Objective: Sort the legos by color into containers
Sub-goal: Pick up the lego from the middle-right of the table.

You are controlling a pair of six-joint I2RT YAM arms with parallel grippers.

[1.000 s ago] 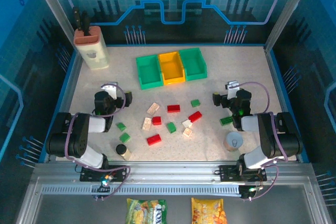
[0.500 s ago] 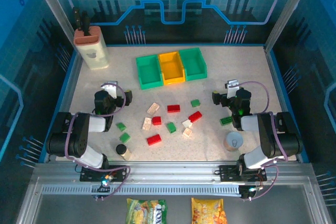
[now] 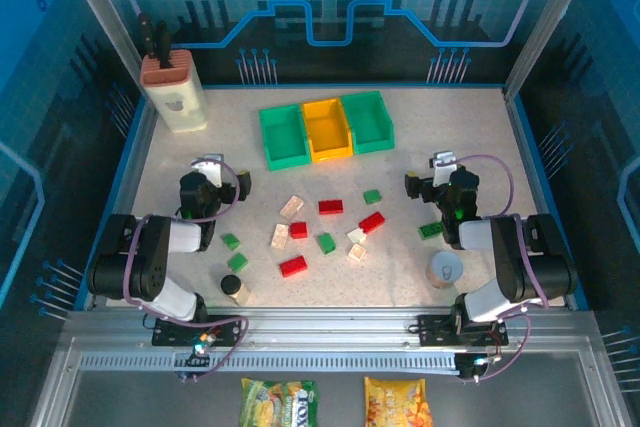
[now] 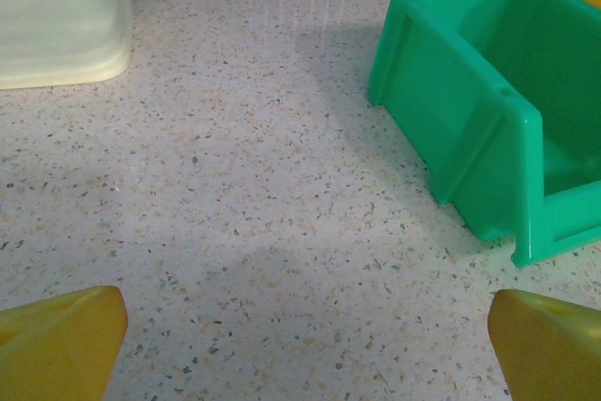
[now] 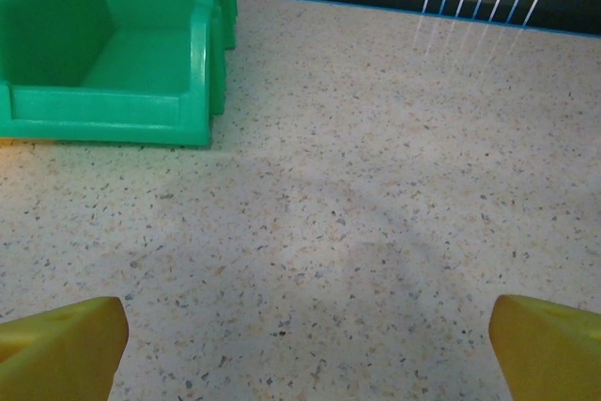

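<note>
A knife block stands at the far edge. The left fingers and right fingers are apart over bare bench.

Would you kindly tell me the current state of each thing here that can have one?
Left end effector: open, empty.
Right end effector: open, empty.
Left green plastic bin: upright, empty.
Yellow-orange plastic bin: upright, empty.
Right green plastic bin: upright, empty.
Small red, green and cream plastic lego bricks: loose on the table, unsorted.

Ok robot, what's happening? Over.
Left gripper, right gripper open, empty. Red, green, cream plastic bricks loose on table; three plastic bins empty. Grey round cup sits near-right.
</note>
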